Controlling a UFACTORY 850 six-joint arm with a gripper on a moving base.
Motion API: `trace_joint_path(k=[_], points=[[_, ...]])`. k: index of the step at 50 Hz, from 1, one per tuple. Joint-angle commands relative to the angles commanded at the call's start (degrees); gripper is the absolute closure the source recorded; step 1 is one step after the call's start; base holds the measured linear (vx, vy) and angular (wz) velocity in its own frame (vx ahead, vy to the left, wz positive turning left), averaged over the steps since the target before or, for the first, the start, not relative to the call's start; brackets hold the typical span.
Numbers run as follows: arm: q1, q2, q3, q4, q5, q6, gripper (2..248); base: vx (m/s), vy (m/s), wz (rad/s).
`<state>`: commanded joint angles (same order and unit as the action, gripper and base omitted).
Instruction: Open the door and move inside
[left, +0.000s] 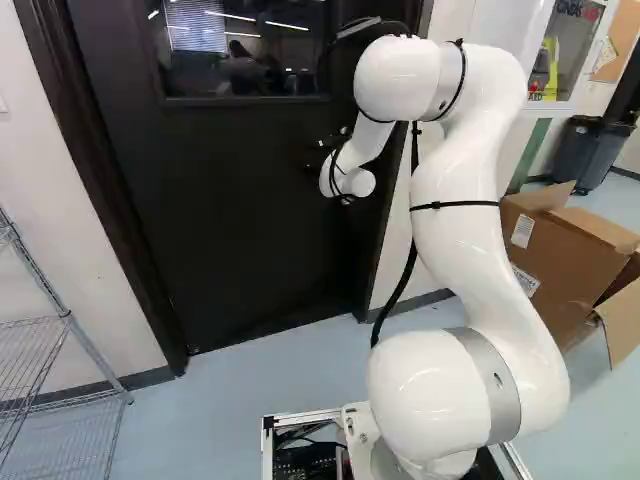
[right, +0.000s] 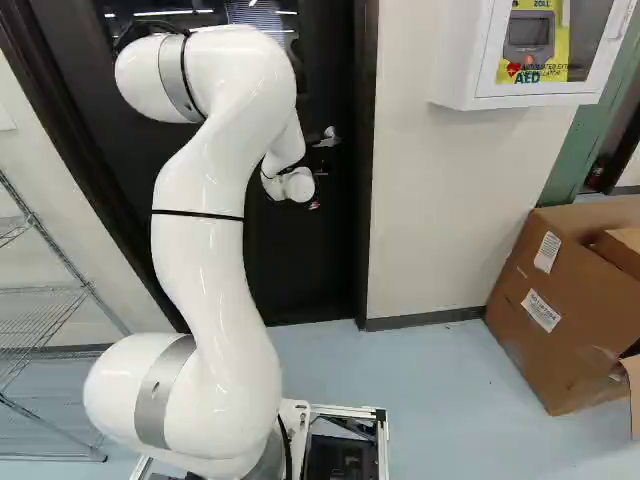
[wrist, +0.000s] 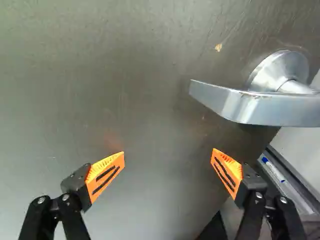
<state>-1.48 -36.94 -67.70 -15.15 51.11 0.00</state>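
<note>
Wrist view, fingers spread wide, silver lever handle ahead of one, dark door behind.

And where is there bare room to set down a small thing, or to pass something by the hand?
Floor shows between the base frame, the wall and the cardboard box, and between the wire rack and that frame. Between the open fingertips of the hand, only the door shows. It looks tighter where the lever handle juts out near one finger.
</note>
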Motion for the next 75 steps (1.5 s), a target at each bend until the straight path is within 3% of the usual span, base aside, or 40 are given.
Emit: trace_joint_path(k=[41,57,75], points=[[1.6,-9.4,-13.1,-0.1,0.0,0.0,3,0.0,0.0,0.0],[1.6,-9.3,-12.9,-0.1,0.0,0.0,3,0.0,0.0,0.0],[1.6,-5.7,-7.9,0.6,0.0,0.0,3,0.0,0.0,0.0]])
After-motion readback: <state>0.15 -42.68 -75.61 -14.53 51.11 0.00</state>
